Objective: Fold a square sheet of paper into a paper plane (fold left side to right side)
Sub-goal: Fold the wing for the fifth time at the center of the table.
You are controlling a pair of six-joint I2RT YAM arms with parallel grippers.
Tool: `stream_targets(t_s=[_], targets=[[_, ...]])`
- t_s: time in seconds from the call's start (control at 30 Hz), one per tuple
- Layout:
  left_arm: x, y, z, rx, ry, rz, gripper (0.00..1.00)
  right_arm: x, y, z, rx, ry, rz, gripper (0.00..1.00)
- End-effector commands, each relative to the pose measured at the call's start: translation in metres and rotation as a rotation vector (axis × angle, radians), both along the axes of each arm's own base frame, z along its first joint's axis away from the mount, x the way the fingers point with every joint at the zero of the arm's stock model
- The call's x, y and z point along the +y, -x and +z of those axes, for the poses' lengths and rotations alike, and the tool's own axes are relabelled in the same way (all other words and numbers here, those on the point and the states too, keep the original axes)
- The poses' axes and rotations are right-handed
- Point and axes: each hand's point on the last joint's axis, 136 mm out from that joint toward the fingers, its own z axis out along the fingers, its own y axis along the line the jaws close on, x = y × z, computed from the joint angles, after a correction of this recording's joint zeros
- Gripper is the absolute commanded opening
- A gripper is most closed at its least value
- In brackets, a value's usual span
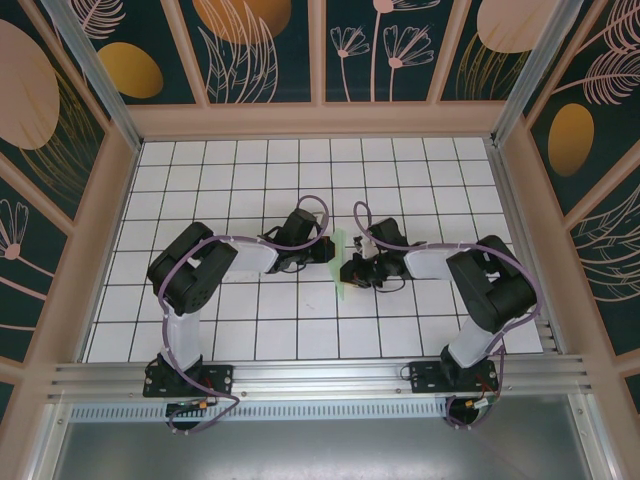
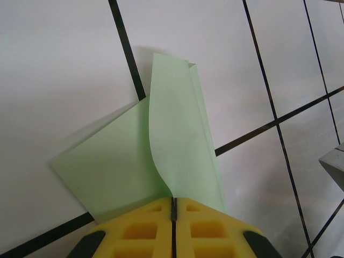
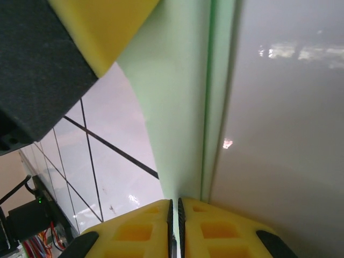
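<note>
The pale mint-green sheet of paper (image 1: 339,262) is held with one flap folded over in the middle of the table, between my two grippers. In the left wrist view a long flap (image 2: 180,134) curls up from a flatter layer (image 2: 107,166), and my left gripper (image 2: 173,203) is shut on the flap's near edge. From the other side, my right gripper (image 3: 174,207) is shut on the paper (image 3: 177,107), whose fold line runs straight away from the jaws. The left gripper's yellow finger (image 3: 102,27) hangs close above. Whether this shape is the paper plane I cannot tell.
The white gridded table (image 1: 250,170) has open tiles all round the paper. Wooden walls (image 1: 320,120) close off the back and both sides. Both arms (image 1: 195,270) (image 1: 480,275) reach inward from the near rail (image 1: 320,378), with cables looping over them.
</note>
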Motion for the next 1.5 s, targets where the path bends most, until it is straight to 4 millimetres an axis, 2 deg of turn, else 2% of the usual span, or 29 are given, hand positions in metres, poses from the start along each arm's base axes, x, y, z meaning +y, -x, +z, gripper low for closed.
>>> stream_targets(t_s=[0.0, 0.23, 0.43, 0.57, 0.8, 0.93, 0.97, 1.17, 1.3, 1.47], targets=[[0.04, 0.01, -0.062, 0.097, -0.183, 0.077, 0.09, -0.01, 0.003, -0.014, 0.016, 0.087, 0.006, 0.16], [0.037, 0.009, -0.058, 0.095, -0.164, 0.068, 0.11, -0.02, 0.024, -0.036, 0.076, 0.196, 0.034, 0.16], [0.033, 0.004, -0.042, 0.072, -0.162, 0.06, 0.19, -0.03, 0.041, -0.055, 0.129, 0.293, 0.05, 0.16], [0.03, -0.012, -0.006, -0.003, -0.169, 0.063, 0.27, -0.035, 0.047, -0.063, 0.149, 0.332, 0.045, 0.16], [0.038, -0.02, 0.052, -0.1, -0.157, 0.081, 0.4, -0.038, 0.047, -0.065, 0.151, 0.35, 0.037, 0.16], [0.042, -0.01, 0.069, -0.12, -0.113, 0.079, 0.44, -0.038, 0.046, -0.064, 0.148, 0.351, 0.033, 0.16], [0.041, -0.004, 0.081, -0.133, -0.073, 0.065, 0.44, -0.038, 0.046, -0.064, 0.148, 0.351, 0.034, 0.16], [0.019, 0.039, 0.109, -0.135, 0.156, -0.048, 0.36, -0.038, 0.045, -0.063, 0.145, 0.353, 0.028, 0.16], [0.001, 0.059, 0.11, -0.114, 0.203, -0.107, 0.34, -0.038, 0.044, -0.063, 0.141, 0.352, 0.028, 0.16], [-0.011, 0.054, 0.081, -0.064, 0.183, -0.095, 0.31, -0.039, 0.044, -0.063, 0.142, 0.357, 0.028, 0.16]])
